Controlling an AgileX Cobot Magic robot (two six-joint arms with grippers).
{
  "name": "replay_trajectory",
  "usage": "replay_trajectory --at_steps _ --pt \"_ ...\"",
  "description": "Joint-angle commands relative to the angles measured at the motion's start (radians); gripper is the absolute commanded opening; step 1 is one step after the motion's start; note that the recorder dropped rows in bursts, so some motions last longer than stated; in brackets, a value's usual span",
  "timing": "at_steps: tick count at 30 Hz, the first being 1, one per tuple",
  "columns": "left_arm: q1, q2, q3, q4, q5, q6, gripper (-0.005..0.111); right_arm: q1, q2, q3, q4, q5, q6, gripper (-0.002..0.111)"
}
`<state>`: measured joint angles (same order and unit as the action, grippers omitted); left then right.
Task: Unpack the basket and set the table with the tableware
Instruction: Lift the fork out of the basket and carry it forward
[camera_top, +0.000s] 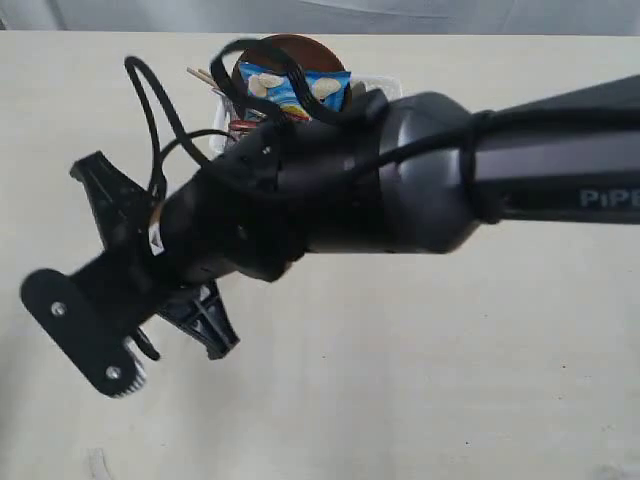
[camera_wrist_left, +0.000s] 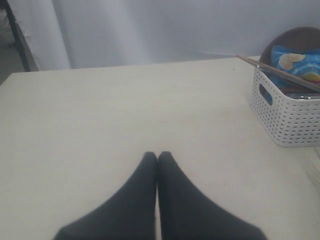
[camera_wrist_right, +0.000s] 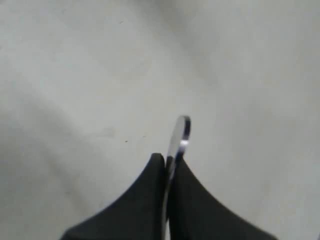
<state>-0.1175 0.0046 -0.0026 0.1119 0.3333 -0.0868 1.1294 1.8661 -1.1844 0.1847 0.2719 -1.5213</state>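
Over the table (camera_wrist_left: 125, 110), the right gripper (camera_wrist_right: 165, 159) pinches a thin steel utensil (camera_wrist_right: 181, 131). The left gripper (camera_wrist_left: 158, 156) is pressed together, empty. From the exterior view, the right arm (camera_top: 400, 170) blocks most of the basket (camera_wrist_left: 285, 120) holding a chips bag (camera_wrist_left: 300, 62).

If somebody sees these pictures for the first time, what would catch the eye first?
The large black robot arm fills the exterior view, reaching from the right across the pale beige table. The right tool is shut on a thin shiny steel utensil. Behind the arm, a blue chips bag sticks out of the white lattice plastic basket.
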Motion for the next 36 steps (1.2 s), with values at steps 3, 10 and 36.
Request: replay_trajectory --at_steps 3,10,36 --pt "0.004 -0.005 0.003 -0.003 -0.007 0.002 0.000 0.002 -0.002 0.114 -0.049 -0.094 -0.223 -0.001" --pt "0.004 -0.005 0.003 -0.003 -0.007 0.002 0.000 0.002 0.063 0.151 -0.094 -0.190 -0.256 -0.001" --pt "0.004 -0.005 0.003 -0.003 -0.007 0.002 0.000 0.002 0.107 0.151 -0.135 -0.221 -0.183 0.045"
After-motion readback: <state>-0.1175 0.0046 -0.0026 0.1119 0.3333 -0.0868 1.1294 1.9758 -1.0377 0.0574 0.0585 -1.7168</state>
